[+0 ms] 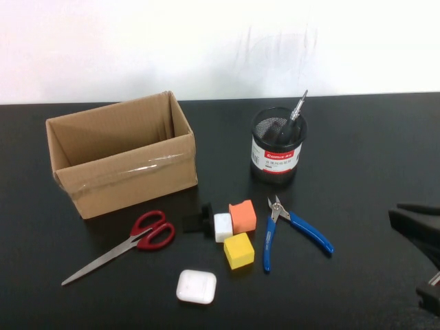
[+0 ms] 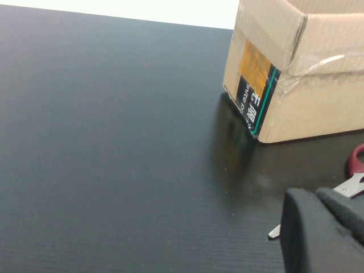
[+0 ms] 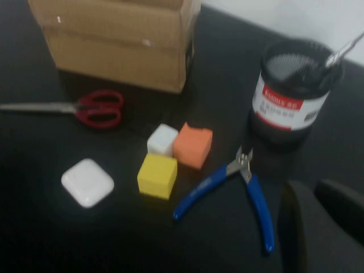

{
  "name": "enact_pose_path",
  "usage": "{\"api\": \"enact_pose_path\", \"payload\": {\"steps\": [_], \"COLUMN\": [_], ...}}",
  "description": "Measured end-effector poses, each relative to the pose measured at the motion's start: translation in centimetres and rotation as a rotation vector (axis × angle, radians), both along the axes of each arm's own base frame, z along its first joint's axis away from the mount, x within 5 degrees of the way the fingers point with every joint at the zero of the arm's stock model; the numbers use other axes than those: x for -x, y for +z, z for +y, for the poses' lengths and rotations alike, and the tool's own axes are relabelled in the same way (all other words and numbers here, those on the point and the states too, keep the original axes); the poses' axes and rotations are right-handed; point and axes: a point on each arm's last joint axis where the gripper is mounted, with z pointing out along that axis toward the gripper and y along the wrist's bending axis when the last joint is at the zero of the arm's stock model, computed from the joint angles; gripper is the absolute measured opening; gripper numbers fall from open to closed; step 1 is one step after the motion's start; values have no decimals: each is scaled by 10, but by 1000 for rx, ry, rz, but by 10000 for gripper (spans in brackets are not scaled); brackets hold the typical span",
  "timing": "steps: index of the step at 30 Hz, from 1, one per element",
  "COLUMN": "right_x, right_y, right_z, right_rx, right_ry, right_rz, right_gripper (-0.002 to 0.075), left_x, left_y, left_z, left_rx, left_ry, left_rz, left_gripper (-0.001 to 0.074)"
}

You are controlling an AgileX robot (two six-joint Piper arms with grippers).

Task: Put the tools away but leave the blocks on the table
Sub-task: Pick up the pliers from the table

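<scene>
Two end effectors show, both clenched with nothing between the fingers. The right end effector [image 1: 417, 221] hangs at the right edge of the high view, high over the black surface [image 1: 371, 151] and well apart from everything else. The left end effector [image 2: 324, 227] is out of the high view; its own wrist camera shows it well above the surface, near a lower corner of the cardboard box [image 1: 124, 151] and just short of the scissors' blade tip.

Nearest the right end effector are the blue-handled pliers [image 1: 292, 227], lying flat with handles spread and the small metal jaws pointing toward the mesh pen cup [image 1: 277, 146]. That cup stands upright behind them, and the black screwdriver [image 1: 294, 117] leans inside it, metal tip up.

Left of the pliers, three blocks cluster together: the orange block [image 1: 243, 216], the white block [image 1: 223, 227] touching it, and the yellow block [image 1: 238, 250] just in front. A small black knobbed object [image 1: 199, 221] sits against the white block's left side. The white rounded-square case [image 1: 196, 287] lies in front, apart. The red-handled scissors [image 1: 127, 244] lie flat before the open box.
</scene>
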Motion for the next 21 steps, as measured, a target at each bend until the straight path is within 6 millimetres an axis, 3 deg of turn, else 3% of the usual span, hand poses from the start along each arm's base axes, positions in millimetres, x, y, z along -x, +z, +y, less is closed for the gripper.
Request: {"api": "enact_pose_path", "payload": {"steps": [14, 21], "right_x": [0, -6], "right_y": [-4, 6], "right_z": [0, -2], "right_rx": [5, 47], "right_ry": [0, 5], "right_rz": [-1, -166], "right_gripper": [-9, -9], "left_x": [0, 0], "left_y": [0, 0], "left_z": [0, 0], "left_rx": [0, 0], "left_ry": [0, 0], "left_rz": [0, 0], "left_gripper": [-4, -4]}}
